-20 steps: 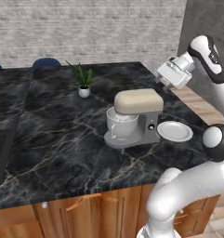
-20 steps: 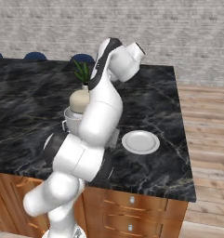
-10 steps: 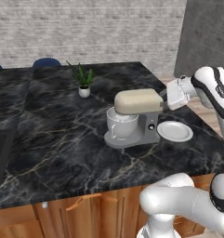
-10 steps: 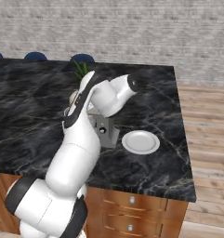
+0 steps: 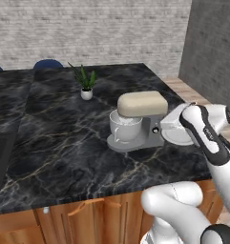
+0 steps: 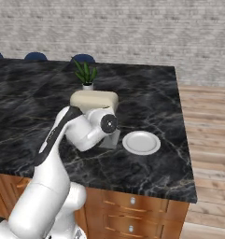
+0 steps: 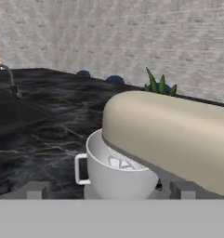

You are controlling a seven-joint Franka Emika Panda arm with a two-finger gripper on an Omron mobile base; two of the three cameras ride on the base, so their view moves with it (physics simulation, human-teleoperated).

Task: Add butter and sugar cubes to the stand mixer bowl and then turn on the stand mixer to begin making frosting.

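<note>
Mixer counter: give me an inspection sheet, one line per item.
Surface: black marble counter over wooden cabinets.
Job's things: mixer stands mid-counter, cream head down over the white bowl; the whisk shows inside it. Butter and sugar: cannot tell whether they are in the bowl.
Clutter: white plate beside the mixer, nothing seen on it; potted plant behind the mixer.
Gripper: open, holding nothing; fingertips low in the hand view, pointed at the mixer from the plate side.
Cables: nothing seen.
Surroundings: grey brick wall, blue chair backs behind the counter, wood floor to the right.
</note>
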